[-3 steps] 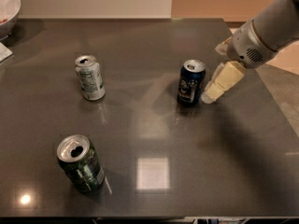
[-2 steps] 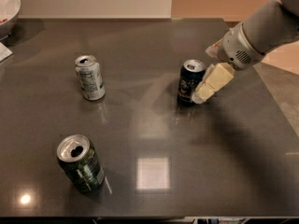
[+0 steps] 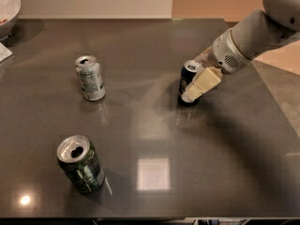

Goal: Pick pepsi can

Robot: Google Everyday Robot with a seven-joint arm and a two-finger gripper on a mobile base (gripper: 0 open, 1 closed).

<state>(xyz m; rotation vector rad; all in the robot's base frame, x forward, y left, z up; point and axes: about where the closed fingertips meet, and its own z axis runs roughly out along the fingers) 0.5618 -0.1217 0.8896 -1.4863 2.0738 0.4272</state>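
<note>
The pepsi can [image 3: 185,80], dark navy with a silver top, stands upright on the dark table [image 3: 154,135], right of centre. My gripper [image 3: 193,86] has come in from the right at can height. Its cream near finger [image 3: 202,83] lies across the front right side of the can. The far finger is mostly hidden behind the can. The jaws look open, with the can between them, and the can stands on the table.
A white-and-green can [image 3: 90,78] stands upright at the left middle. A dark green can [image 3: 80,164] stands at the front left. A white bowl [image 3: 7,8] sits at the far left corner. The table's right edge runs under my arm.
My gripper has moved left toward the pepsi can; its near finger now overlaps the can's side instead of standing beside it. The cans have not moved.
</note>
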